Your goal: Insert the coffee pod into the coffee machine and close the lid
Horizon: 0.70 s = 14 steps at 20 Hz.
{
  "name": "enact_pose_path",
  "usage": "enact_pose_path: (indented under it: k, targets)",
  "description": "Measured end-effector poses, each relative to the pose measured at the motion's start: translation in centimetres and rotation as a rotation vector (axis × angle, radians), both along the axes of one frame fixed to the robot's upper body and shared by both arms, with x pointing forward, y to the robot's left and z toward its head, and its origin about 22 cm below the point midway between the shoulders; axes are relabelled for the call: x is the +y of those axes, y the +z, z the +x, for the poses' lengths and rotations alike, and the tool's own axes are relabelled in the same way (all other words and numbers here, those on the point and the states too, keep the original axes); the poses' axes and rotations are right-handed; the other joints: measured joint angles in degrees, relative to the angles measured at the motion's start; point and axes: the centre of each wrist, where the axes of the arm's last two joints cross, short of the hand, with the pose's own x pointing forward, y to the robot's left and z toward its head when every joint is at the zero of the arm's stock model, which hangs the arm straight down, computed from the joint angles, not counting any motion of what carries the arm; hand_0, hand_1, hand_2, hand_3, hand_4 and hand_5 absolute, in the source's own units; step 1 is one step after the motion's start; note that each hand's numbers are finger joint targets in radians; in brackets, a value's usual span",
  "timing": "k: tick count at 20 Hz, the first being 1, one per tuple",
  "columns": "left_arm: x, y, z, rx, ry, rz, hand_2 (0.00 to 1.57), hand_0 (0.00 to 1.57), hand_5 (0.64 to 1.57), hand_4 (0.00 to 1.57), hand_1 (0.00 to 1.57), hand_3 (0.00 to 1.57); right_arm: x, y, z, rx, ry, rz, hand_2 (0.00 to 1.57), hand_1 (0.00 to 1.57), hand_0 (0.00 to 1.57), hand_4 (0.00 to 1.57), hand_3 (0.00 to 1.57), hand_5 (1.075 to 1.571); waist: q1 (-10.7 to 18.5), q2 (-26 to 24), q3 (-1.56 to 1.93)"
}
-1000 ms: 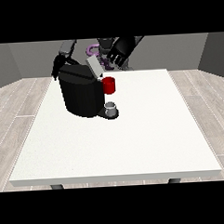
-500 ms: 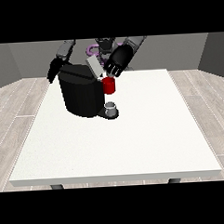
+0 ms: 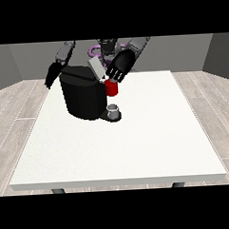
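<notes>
The black coffee machine stands on the white table, left of centre and towards the back. Its grey lid is tilted up, open. A red cylindrical part sits at the machine's front, above a small grey cup on the base. The hand at the view's right is over the red part, beside the raised lid, its fingers straight and pointing down, reaching the lid's edge. Behind the machine's left side hangs the hand at the view's left, with straight fingers and nothing in it. I cannot make out a separate coffee pod.
A purple ring-shaped thing is beyond the table's back edge, behind the machine. The robot's body is just beyond it. White tabletop stretches to the front and right of the machine.
The hand at the view's right has come down and forward from behind the machine to the top of the red part, beside the raised lid. The lid still stands up. The other hand has moved to the left and down.
</notes>
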Motion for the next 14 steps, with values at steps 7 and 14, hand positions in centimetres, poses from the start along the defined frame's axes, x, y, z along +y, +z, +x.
enact_pose_path:
  k: [7,14]
  targets:
    - [-0.5,-0.3,0.2,-0.001,-0.008,0.001,1.24,1.17,1.571,0.41,1.17,1.19,0.5,0.1,0.2,-0.003,-0.009,0.011,0.0,0.0,0.0,0.17,0.0,1.571,0.19,0.07,0.02]
    - [-0.9,0.8,0.1,-0.034,-0.012,-0.004,1.24,1.21,1.571,0.36,1.21,1.21,-0.1,-0.2,0.3,-0.01,-0.017,0.018,0.0,0.0,0.0,0.1,0.0,1.571,0.28,0.67,0.01]
